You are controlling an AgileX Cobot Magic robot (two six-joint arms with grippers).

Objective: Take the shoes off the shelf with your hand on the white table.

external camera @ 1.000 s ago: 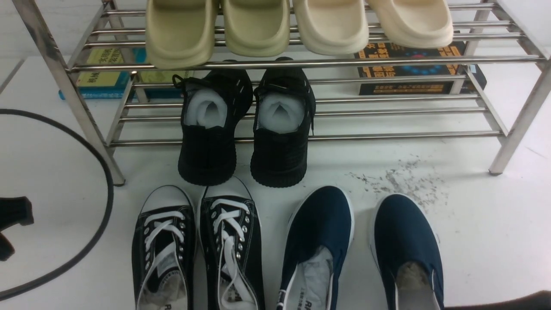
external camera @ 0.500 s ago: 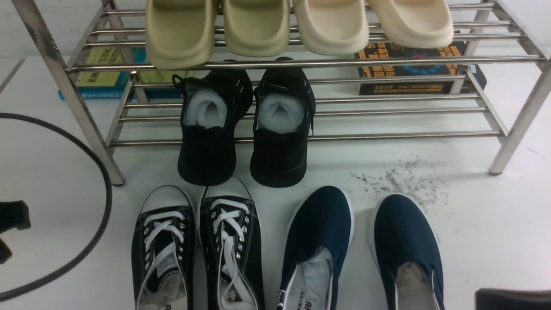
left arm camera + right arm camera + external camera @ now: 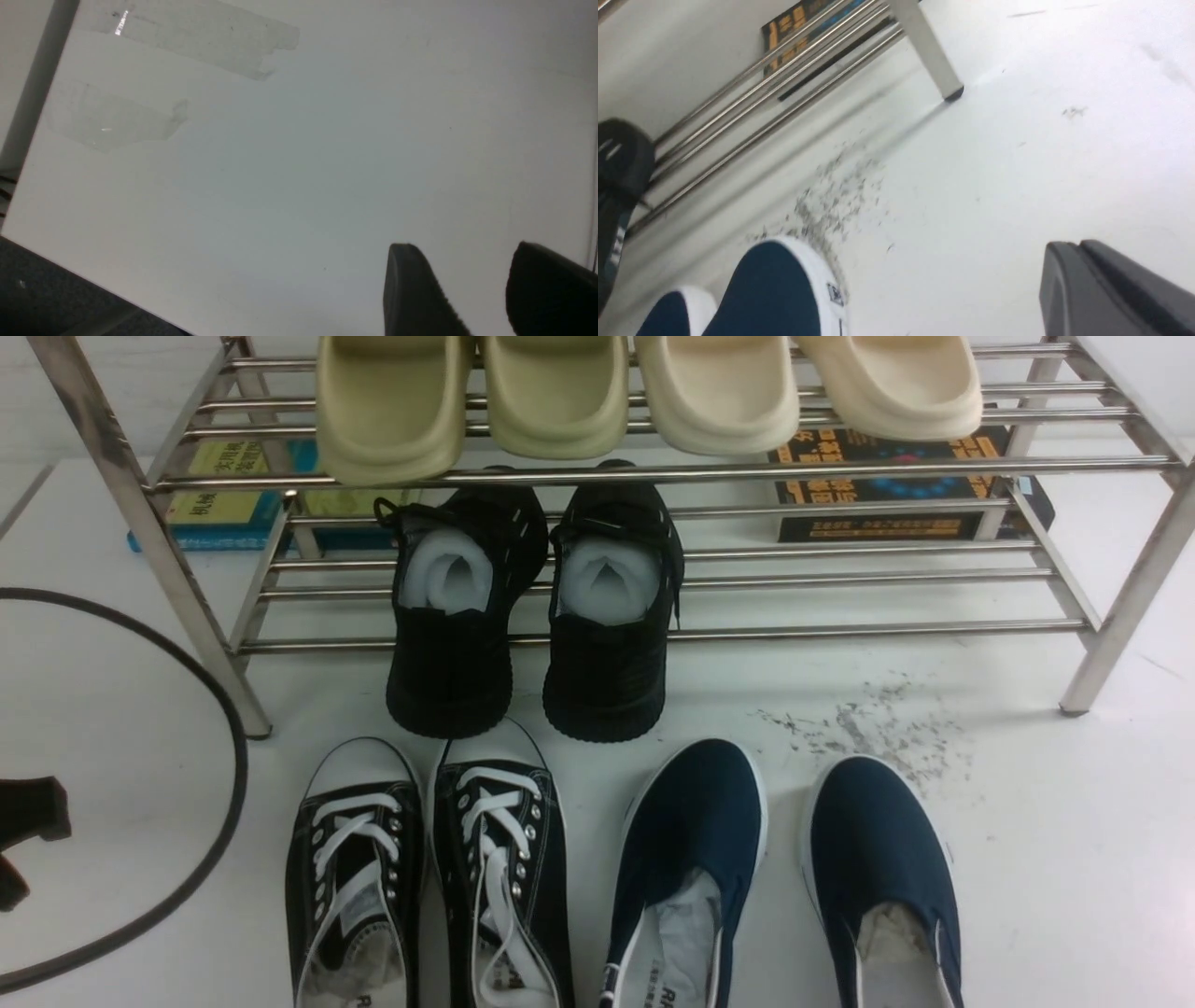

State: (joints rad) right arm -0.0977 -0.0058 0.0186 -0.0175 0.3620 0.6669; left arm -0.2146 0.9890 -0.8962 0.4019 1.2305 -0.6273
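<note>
The white-laced black sneakers (image 3: 499, 859) lie on the worktop (image 3: 1055, 859) in front of the shelf's (image 3: 597, 476) near edge, toward its left corner, beside the navy slip-ons (image 3: 695, 868), so their removal looks done. All-black shoes (image 3: 607, 616) sit on the lower tier and pale clogs (image 3: 719, 392) on the upper, perhaps not wanted. The left hand (image 3: 460, 280) stands wide and empty over the worktop; the right hand (image 3: 1066, 242) has its fingertips together, holding nothing.
</note>
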